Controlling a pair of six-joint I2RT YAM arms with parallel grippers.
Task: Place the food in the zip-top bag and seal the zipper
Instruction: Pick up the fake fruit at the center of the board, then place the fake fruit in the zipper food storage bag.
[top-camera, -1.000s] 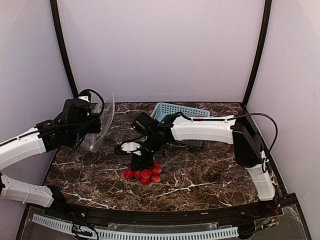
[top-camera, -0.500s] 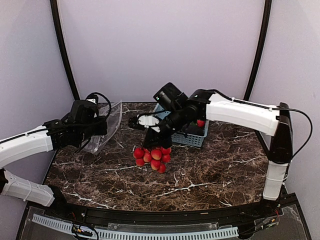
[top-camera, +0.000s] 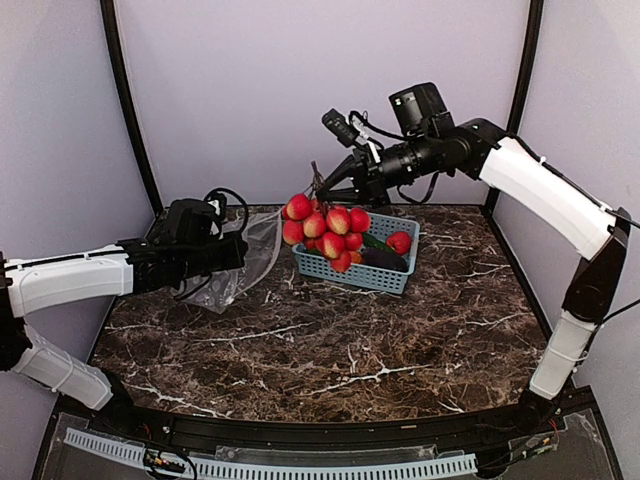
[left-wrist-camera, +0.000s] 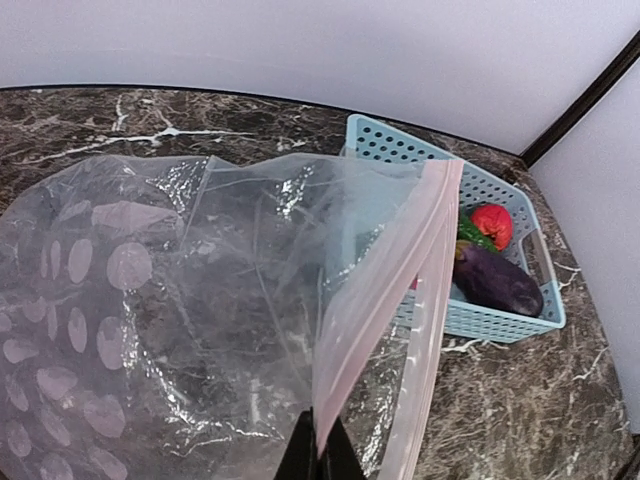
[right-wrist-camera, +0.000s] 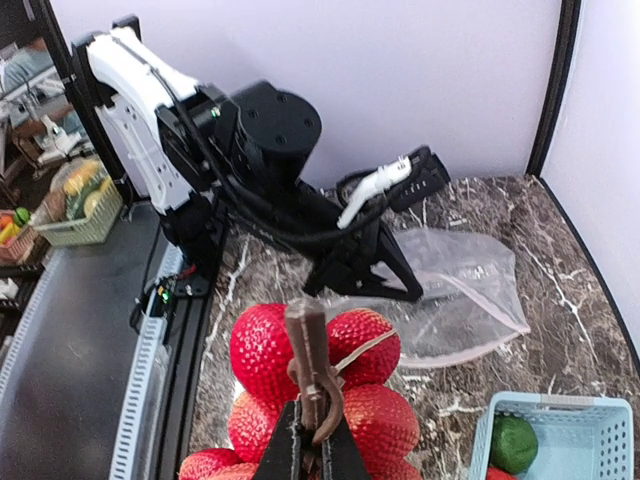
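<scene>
Clamping the right end effector (top-camera: 320, 186) tight on the brown stem of the cluster of red-yellow balls (top-camera: 325, 229), dangling it in the air near the left end of the light blue basket (top-camera: 362, 277). Pinching the zipper (left-wrist-camera: 392, 288) edge of the zip-top bag (left-wrist-camera: 150, 320) in the closed left end effector (left-wrist-camera: 320, 452), lifting the mouth toward the basket and letting the rest sag onto the surface (top-camera: 350, 340). Leaving the purple eggplant (left-wrist-camera: 497, 282), red strawberry (left-wrist-camera: 491, 224) and green pepper (right-wrist-camera: 513, 443) lying in the basket.
</scene>
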